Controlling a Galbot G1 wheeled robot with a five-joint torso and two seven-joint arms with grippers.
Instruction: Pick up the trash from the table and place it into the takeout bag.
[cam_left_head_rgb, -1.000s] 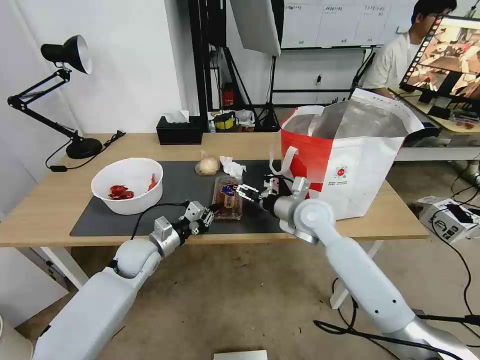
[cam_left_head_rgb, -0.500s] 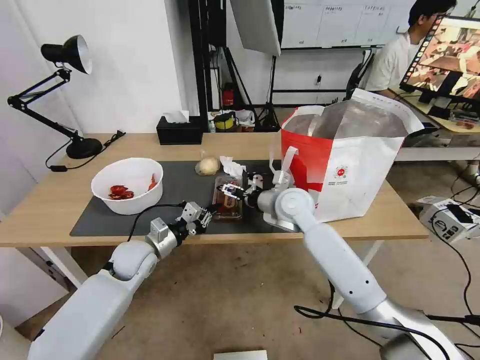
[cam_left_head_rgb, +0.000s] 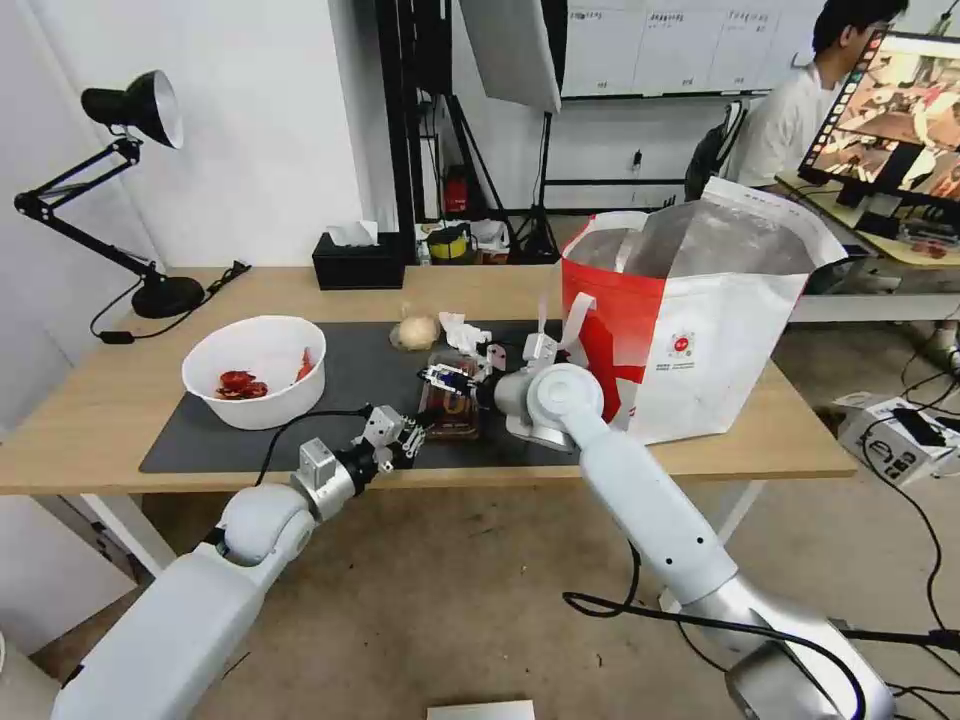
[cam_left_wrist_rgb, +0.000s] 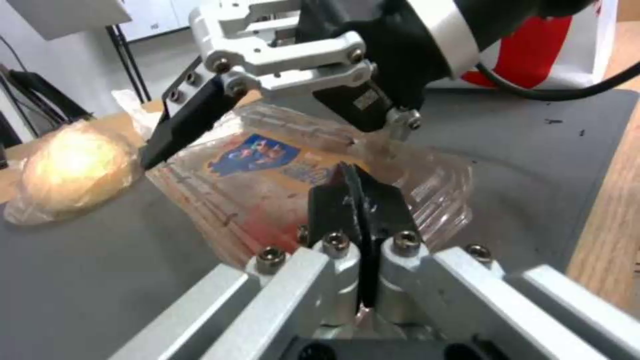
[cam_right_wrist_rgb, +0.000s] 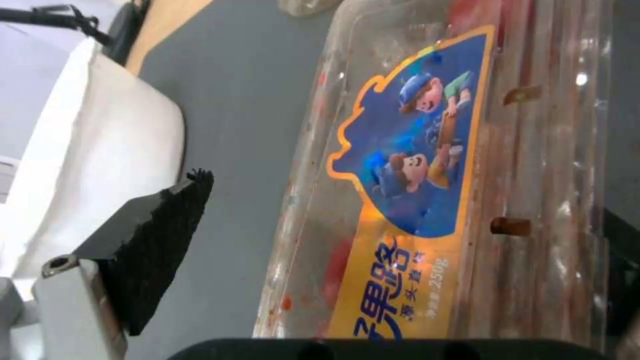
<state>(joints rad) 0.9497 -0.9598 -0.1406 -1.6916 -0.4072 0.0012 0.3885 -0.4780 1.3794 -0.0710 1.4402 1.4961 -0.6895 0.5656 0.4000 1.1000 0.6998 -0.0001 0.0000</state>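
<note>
A clear plastic tray (cam_left_head_rgb: 450, 405) with a blue sticker lies on the dark mat (cam_left_head_rgb: 360, 370) of the table (cam_left_head_rgb: 100, 400). My right gripper (cam_left_head_rgb: 445, 378) hovers open over the tray (cam_right_wrist_rgb: 427, 165), one finger (cam_right_wrist_rgb: 147, 240) on each long side. My left gripper (cam_left_head_rgb: 405, 437) is shut at the tray's near corner (cam_left_wrist_rgb: 267, 200), its fingertips (cam_left_wrist_rgb: 360, 195) pressed on the rim. The beige lump (cam_left_head_rgb: 415, 331) and crumpled tissue (cam_left_head_rgb: 462, 333) sit just behind the tray. A white bowl (cam_left_head_rgb: 255, 370) with red scraps stands to the left. The takeout bag (cam_left_head_rgb: 700, 330) stands open on the right.
A black tissue box (cam_left_head_rgb: 358, 262) sits at the table's back edge and a black desk lamp (cam_left_head_rgb: 150, 290) at the back left. The bag's loop handle (cam_left_head_rgb: 570, 315) hangs close to my right arm's wrist.
My right arm has swung left, bringing its open gripper from the tray's right side to over the tray. My left gripper and the tray have shifted slightly left.
</note>
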